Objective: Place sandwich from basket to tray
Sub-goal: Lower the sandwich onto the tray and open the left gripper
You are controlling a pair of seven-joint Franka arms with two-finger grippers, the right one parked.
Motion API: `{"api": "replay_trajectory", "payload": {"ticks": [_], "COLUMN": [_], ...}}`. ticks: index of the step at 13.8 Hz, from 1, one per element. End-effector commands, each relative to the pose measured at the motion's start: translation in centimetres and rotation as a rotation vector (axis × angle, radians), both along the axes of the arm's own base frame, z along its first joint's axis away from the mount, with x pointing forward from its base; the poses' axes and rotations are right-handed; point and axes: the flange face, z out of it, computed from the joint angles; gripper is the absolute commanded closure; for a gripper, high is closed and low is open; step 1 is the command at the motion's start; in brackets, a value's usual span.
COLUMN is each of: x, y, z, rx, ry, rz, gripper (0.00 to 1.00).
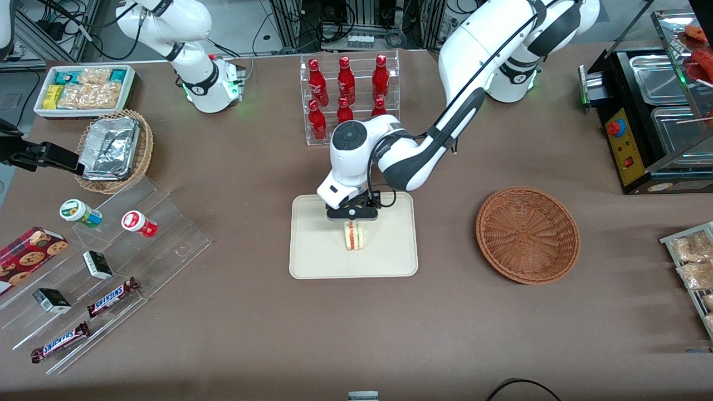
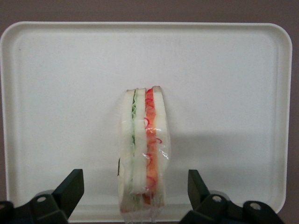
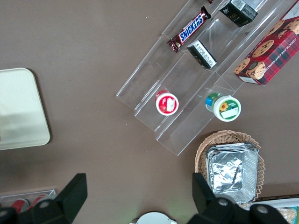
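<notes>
One sandwich [image 1: 354, 235] stands on its edge on the tray [image 1: 312, 262], about midway across it, with its red and green filling stripe facing up toward the wrist camera. The basket [image 1: 527, 234] sits empty on the desk [image 1: 356, 334], well apart from the tray, toward the working arm's end. The claw [image 1: 353, 221] hangs directly above the sandwich; in the wrist view its two fingers [image 2: 70, 186] are spread wide, one on each side of the sandwich and clear of the bread, so the claw is released and grips nothing.

By the look of it, the placing is all but done and what remains is to pull the arm away. The risk lies in how the sandwich stands: it is a thin wedge balanced on a narrow edge, wrapped in clear film, and it could topple flat if disturbed. A finger brushing the bread or snagging the loose film on the way up could tip it or drag it toward the rim. A sideways retreat before the fingers are well above the top of the sandwich would cause just that; a straight lift seems safest. A fall would probably still leave it on the tray.
</notes>
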Motion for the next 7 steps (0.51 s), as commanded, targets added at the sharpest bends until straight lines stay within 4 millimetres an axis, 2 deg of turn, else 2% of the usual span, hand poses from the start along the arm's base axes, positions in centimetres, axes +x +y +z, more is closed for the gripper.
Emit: {"api": "replay_trajectory", "payload": {"ticks": [1, 3, 5, 7], "x": [0.8, 1.7, 2.3, 2.4], "y": [1.9, 3.9, 6.4, 8.6], "z": [5.8, 8.9, 13.6, 17.0], "rx": [0.048, 0.044, 0.041, 0.052], "ry": [-0.028, -0.004, 0.013, 0.020], "rz": [0.125, 0.199, 0.254, 0.294], "gripper": [0.02, 0.02, 0.02, 0.02]}}
